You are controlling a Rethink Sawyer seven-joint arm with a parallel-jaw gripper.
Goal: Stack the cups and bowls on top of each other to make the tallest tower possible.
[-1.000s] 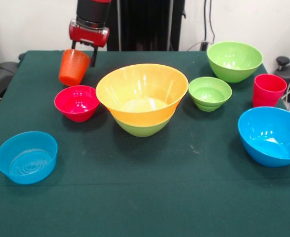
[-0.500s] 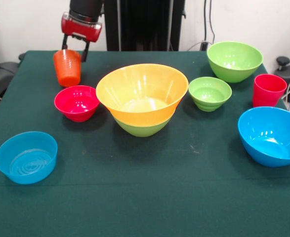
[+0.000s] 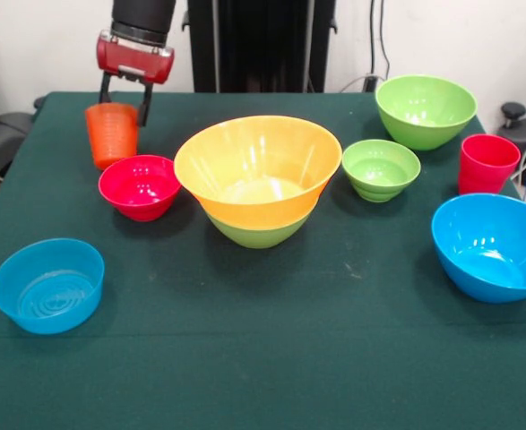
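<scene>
Front view: gripper [image 3: 125, 100], clamped on the orange cup [image 3: 111, 134], has swung leftward and righted it (ten o'clock of the red bowl [image 3: 140, 185]), ready for stacking.

Orange cup [image 3: 111, 134], red small bowl [image 3: 140, 185], perhaps faintly ribbed blue small bowl [image 3: 47, 284].

The arm comes down from above at the far left, its red wrist block tilted. The gripper [image 3: 119, 112] points down at a slant, its dark fingers [image 3: 142, 109] clamped on the rim of an orange cup [image 3: 110, 136].
</scene>
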